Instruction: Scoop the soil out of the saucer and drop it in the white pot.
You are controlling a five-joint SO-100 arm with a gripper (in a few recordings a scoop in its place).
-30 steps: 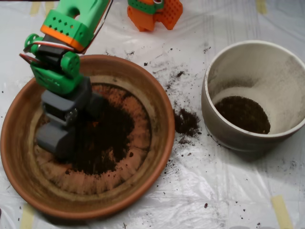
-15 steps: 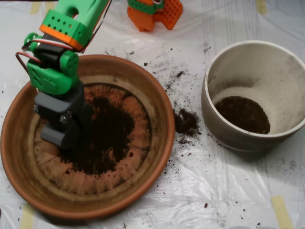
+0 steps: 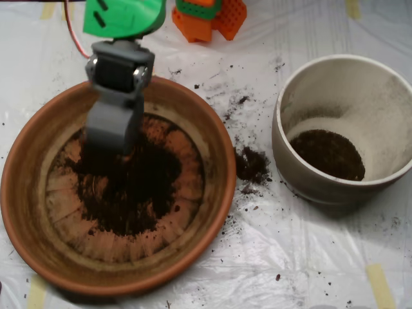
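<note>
Toward the tabletop's left edge, the saucer (image 3: 215, 145) holds the soil (image 3: 132, 183), loose and crumbly, best taken from the thick middle. The end effector (image 3: 111, 138) stands at the heap's upper edge; I cannot tell its opening. The white pot (image 3: 293, 164) sits right, spilled crumbs (image 3: 251, 164) between.
</note>
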